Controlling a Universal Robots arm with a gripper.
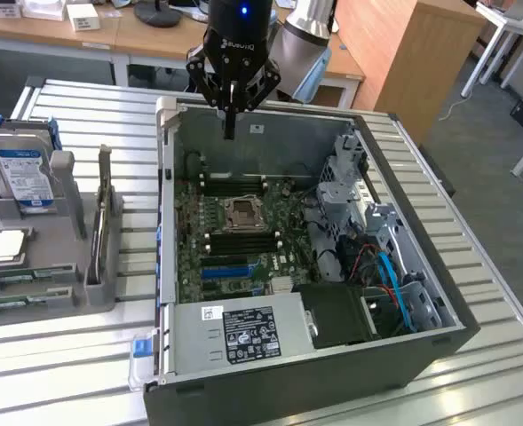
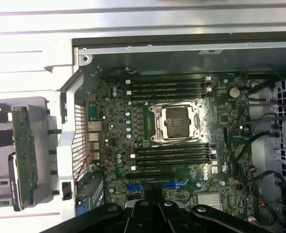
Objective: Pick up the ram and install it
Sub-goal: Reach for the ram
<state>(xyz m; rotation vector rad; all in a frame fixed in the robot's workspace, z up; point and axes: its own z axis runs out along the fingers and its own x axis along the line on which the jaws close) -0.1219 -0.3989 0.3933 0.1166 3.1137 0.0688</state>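
Note:
My gripper [image 1: 230,129] hangs over the far wall of the open computer case [image 1: 439,293], fingers drawn together with nothing between them. Its dark fingers [image 2: 138,213] show in the wrist view over the motherboard [image 2: 220,126]. A thin green expansion card [image 1: 105,200] stands on edge in the grey holder [image 1: 97,284] at the exterior view's left, well away from the gripper; the wrist view shows the same card [image 2: 24,150]. Two green ram sticks [image 1: 26,277] lie flat in the holder. Black memory slots [image 2: 169,86] run on both sides of the processor socket [image 2: 176,121].
A silver hard drive with a blue label [image 1: 23,177] stands in the holder, with a square silver processor chip [image 1: 3,248] in front of it. Inside the case are the power supply [image 1: 243,333], drive cages [image 1: 345,182] and cables [image 1: 385,271]. Everything rests on a slatted metal table [image 1: 492,266].

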